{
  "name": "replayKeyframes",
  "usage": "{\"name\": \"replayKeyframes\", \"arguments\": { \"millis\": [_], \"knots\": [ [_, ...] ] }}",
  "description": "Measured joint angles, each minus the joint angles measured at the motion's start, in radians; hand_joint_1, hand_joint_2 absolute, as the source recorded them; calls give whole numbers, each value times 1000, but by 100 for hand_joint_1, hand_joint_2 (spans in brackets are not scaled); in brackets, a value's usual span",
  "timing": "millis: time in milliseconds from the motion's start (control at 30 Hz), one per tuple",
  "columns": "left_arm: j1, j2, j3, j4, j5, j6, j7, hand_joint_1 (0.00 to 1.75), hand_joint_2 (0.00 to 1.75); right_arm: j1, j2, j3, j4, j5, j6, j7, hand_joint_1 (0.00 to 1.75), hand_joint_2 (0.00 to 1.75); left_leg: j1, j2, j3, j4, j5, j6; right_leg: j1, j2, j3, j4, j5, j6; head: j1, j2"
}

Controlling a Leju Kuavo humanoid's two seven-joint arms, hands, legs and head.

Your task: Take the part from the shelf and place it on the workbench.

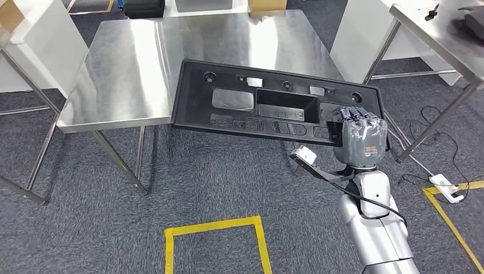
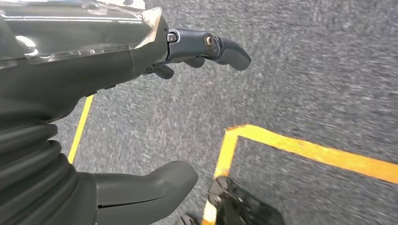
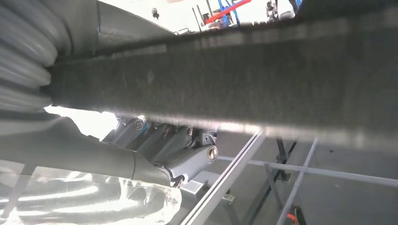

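From the head view we see our right hand (image 1: 361, 137) grasping the near right end of the part (image 1: 274, 103), a long black moulded panel with several cut-outs and a deep rectangular recess near its middle. Our fingers curl over the panel's edge, and the back of the hand hides that corner, so we cannot tell how far the thumb reaches under it. The panel lies tilted, its far long edge over the workbench (image 1: 125, 80), its near long edge hanging out past the steel top above the grey carpet (image 1: 217, 182). Whether the far edge touches the steel we cannot tell. The recess in the panel looks dark and we cannot make out anything in it.

In the right wrist view the part (image 3: 263, 79) crosses the picture as a broad blurred dark band, with the fingers (image 3: 187, 154) closed over its upper face; ceiling beams and pipes show beyond, out of focus.

Our left hand (image 2: 117, 117) hangs over the carpet (image 2: 305, 70) beside a yellow floor line (image 2: 305, 150), thumb and fingers apart and holding nothing.

A cardboard box (image 1: 266, 5) at the far edge of the workbench is cut off by the frame. A second steel table (image 1: 439, 34) stands to the right, a dark thing on it too cropped to name. A white power strip (image 1: 446, 187) lies on the floor beneath it.
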Motion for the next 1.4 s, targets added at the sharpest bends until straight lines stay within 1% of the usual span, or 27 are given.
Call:
{"name": "replayKeyframes", "arguments": {
  "millis": [100, 167, 200, 300, 333, 367, 400, 433, 467, 533, 600, 633, 667, 700, 733, 800, 833, 867, 900, 967, 1033, 1100, 1167, 1233, 1333, 1367, 1400],
  "knots": [
    [-2, -1, 0, 1, 0, 1, 8, 0, 175, -1, 23, 12, 9, 13, 10, 4, 175, 175, -11, -2, 16, -22, -13, 27, 5, 3, 14, -2, 0, 23, 3, 0],
    [-1, -2, 0, 1, 0, 2, 10, 0, 175, -1, 31, 18, 15, 19, 11, 5, 175, 175, -12, -4, 38, -31, -18, 45, 5, 2, 3, 34, -8, 34, 5, 0],
    [-1, -3, 0, 1, 0, 2, 11, 0, 175, -2, 33, 21, 18, 19, 11, 6, 175, 175, -12, -5, 48, -34, -21, 52, 5, 1, -21, 74, -20, 35, 7, 0],
    [-2, -4, 0, 1, 0, 2, 11, 0, 175, -1, 40, 26, 27, 19, 11, 7, 175, 175, -14, -10, 65, -35, -36, 63, 3, -1, -154, 263, -73, 33, 15, 0],
    [-1, -4, 0, 1, 0, 2, 11, 0, 175, 0, 41, 27, 29, 19, 11, 7, 175, 175, -15, -11, 73, -35, -44, 63, 4, -1, -189, 295, -80, 35, 17, 0],
    [0, -4, 0, 1, 0, 2, 11, 0, 175, 2, 42, 28, 32, 19, 11, 7, 175, 175, -17, -13, 85, -35, -52, 63, 4, -1, -203, 290, -71, 39, 19, 0],
    [1, -4, 0, 1, 0, 2, 12, 0, 175, 3, 42, 29, 34, 19, 11, 7, 175, 175, -19, -14, 98, -35, -62, 63, 5, -1, -197, 246, -43, 43, 20, 0],
    [2, -4, 0, 1, 0, 2, 12, 0, 175, 3, 43, 31, 36, 19, 11, 7, 175, 175, -21, -15, 112, -36, -72, 61, 6, -2, -177, 173, -1, 46, 22, 0],
    [2, -5, 0, 1, 0, 2, 12, 0, 175, 3, 43, 31, 37, 19, 11, 7, 175, 175, -23, -16, 126, -35, -83, 59, 9, -4, -156, 102, 44, 44, 23, 0],
    [0, -6, 0, 1, 0, 2, 12, 0, 175, 2, 44, 33, 40, 19, 12, 8, 175, 175, -26, -18, 138, -36, -102, 51, 14, -10, -128, 18, 95, 26, 26, 0],
    [-1, -7, 0, 1, 0, 2, 12, 0, 175, 0, 48, 35, 42, 18, 14, 8, 175, 175, -26, -17, 144, -32, -113, 43, 13, -9, -117, 10, 96, 8, 22, 0],
    [-2, -6, 0, 1, 0, 3, 12, 0, 175, 0, 49, 36, 42, 19, 18, 7, 175, 175, -25, -16, 142, -22, -117, 38, 9, -8, -110, 9, 96, 4, 21, 0],
    [-2, -7, 0, 1, 0, 4, 13, 0, 175, -1, 51, 36, 44, 19, 26, 6, 175, 175, -23, -14, 136, 0, -118, 34, 5, -7, -103, 8, 92, -1, 19, 0],
    [-2, -7, 0, 1, 0, 4, 14, 0, 175, -4, 53, 38, 47, 16, 39, 2, 175, 175, -20, -11, 113, 40, -122, 28, 3, -7, -94, 7, 87, -8, 16, 0],
    [-2, -7, 0, 1, 0, 4, 16, 0, 175, -9, 58, 41, 52, 7, 54, -5, 175, 175, -17, -9, 77, 98, -132, 21, 1, -7, -86, 6, 82, -15, 13, 0],
    [-2, -7, 0, 1, 0, 4, 19, 0, 175, -20, 72, 49, 75, -34, 83, -28, 175, 175, -8, -6, -15, 219, -174, 6, 1, -6, -74, 6, 68, -23, 5, 0],
    [-2, -7, 0, 1, 0, 3, 21, 0, 175, -26, 78, 53, 94, -66, 95, -44, 175, 175, -3, -5, -51, 250, -192, 0, 0, -5, -67, 6, 61, -23, 3, 0],
    [-1, -6, 0, 1, 1, 3, 23, 0, 175, -35, 83, 56, 118, -99, 103, -60, 175, 175, 1, -4, -73, 250, -194, -5, -1, -4, -57, 7, 52, -20, 2, 0],
    [0, -6, 0, 1, 1, 3, 26, 0, 175, -47, 87, 58, 147, -131, 109, -75, 175, 175, 6, -2, -76, 218, -172, -9, -3, -3, -47, 7, 44, -16, 0, 0],
    [1, -6, 0, 1, 1, 2, 28, 0, 175, -83, 91, 60, 214, -183, 116, -98, 175, 175, 13, 3, -46, 95, -74, -18, -8, -2, -27, 10, 25, -3, -1, 0],
    [1, -7, 0, 2, 1, 2, 27, 0, 175, -129, 92, 60, 283, -212, 114, -107, 175, 175, 11, 12, -18, 15, -18, -12, -8, -2, -14, 12, 9, 13, -3, 0],
    [0, -8, 0, 2, 2, 0, 23, 0, 175, -175, 91, 55, 343, -219, 107, -101, 175, 175, 2, 16, -11, 6, -17, 9, -3, -2, -4, 18, 5, 32, -2, 0],
    [1, -10, 0, 1, 1, -2, 18, 0, 175, -217, 84, 47, 393, -219, 103, -93, 175, 175, -2, 12, 2, 2, -10, 29, -1, -3, -11, 40, 4, 45, 3, 0],
    [2, -12, 0, 1, 1, -2, 15, 0, 175, -259, 75, 38, 441, -217, 105, -93, 175, 175, -4, 7, 15, -1, -15, 44, -2, -5, -62, 120, -15, 43, 10, 0],
    [3, -13, -1, 1, 0, -2, 12, 0, 175, -314, 66, 29, 518, -218, 119, -103, 175, 175, -11, 1, 26, -2, -30, 56, 1, -6, -191, 307, -76, 34, 22, 0],
    [4, -13, -1, 1, 0, -2, 12, 0, 175, -326, 63, 28, 541, -218, 122, -109, 175, 175, -15, -1, 33, -2, -37, 59, 5, -6, -218, 330, -84, 32, 25, 0],
    [5, -14, -1, 1, 0, -2, 12, 0, 175, -335, 60, 28, 563, -218, 123, -115, 175, 175, -20, -4, 42, -2, -44, 61, 10, -6, -227, 317, -75, 31, 28, 0]
  ]
}}
